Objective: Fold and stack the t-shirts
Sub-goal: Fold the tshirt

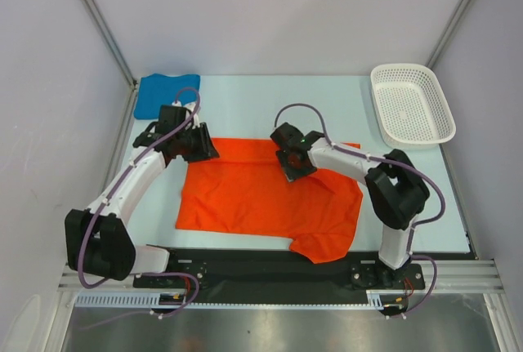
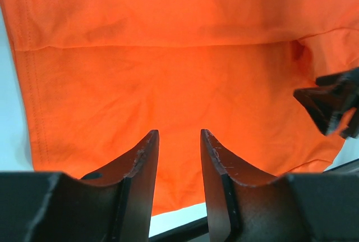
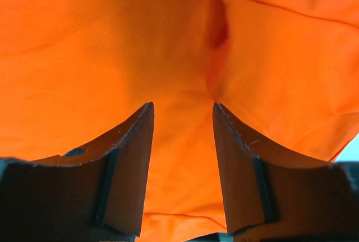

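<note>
Half-open and empty, my left pincer (image 2: pixel 179 141) and right pincer (image 3: pixel 182 113) hover over the orange-red short-sleeved cloth t-shirt (image 1: pixel 261 197), spread across the worktop (image 1: pixel 245 99) toward its near edge. The blue cloth t-shirt (image 1: pixel 166 95) lies at the far left corner. Pinching unevenly could skew the fold.

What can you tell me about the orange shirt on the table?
The orange t-shirt is plain soft cloth with a stitched hem, partly folded and creased on the pale table. Its near right corner lies over the black base strip. The left gripper and right gripper hover over its far side, jaws open, gripping nothing.
</note>
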